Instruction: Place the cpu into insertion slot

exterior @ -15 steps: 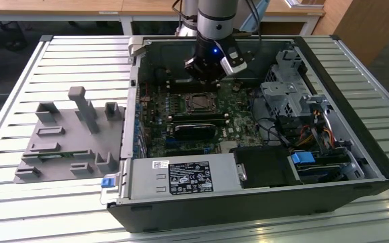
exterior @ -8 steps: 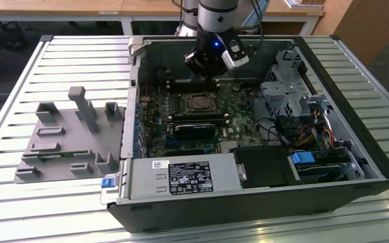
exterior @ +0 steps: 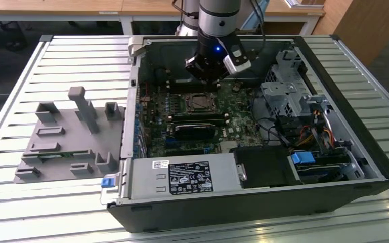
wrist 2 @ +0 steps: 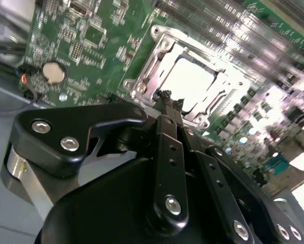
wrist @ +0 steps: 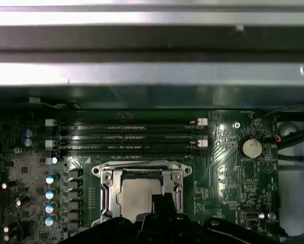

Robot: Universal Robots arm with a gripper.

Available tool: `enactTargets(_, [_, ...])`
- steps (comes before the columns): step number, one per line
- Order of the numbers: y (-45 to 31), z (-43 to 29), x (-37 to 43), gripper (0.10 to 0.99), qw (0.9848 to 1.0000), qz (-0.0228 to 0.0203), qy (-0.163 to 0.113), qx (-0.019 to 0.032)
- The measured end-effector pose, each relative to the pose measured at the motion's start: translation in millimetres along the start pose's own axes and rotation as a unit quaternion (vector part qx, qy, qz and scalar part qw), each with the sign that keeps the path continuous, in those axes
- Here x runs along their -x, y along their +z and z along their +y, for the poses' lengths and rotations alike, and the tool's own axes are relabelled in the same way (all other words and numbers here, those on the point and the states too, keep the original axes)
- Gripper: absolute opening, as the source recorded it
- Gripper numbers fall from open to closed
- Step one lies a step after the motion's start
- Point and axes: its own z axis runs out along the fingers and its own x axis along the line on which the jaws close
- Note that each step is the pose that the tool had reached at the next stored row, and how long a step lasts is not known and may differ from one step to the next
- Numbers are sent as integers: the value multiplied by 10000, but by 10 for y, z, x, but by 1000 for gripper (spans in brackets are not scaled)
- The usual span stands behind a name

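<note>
the small flat silvery square chip (wrist: 137,195) lies inside the square metal-framed socket (wrist: 141,190) on the green board.
to do this well, stay straight above and keep the chip flat in its frame. the black gripper (wrist 2: 167,99) hangs just over it from the upright arm; its fingertips look pressed together, holding nothing.

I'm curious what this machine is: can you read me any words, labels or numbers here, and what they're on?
Large white label on the power supply box: print too small to read.
Small white sticker beside it: unreadable.
Green circuit board: tiny white markings, blurred.
</note>
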Motion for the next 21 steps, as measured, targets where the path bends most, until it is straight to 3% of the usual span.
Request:
enactTargets(3, [-5,-87,3,106,10000,1,0,1])
enactTargets(7, [-8,-150,6,106,10000,26,2,30])
enactTargets(11, [-8,-202,8,106,9998,34,4,213])
enactTargets(13, [-8,-234,9,106,9997,35,5,262])
enactTargets(16, [-8,-304,11,106,9996,35,5,289])
enactTargets(21, [-4,-384,13,106,9996,35,5,291])
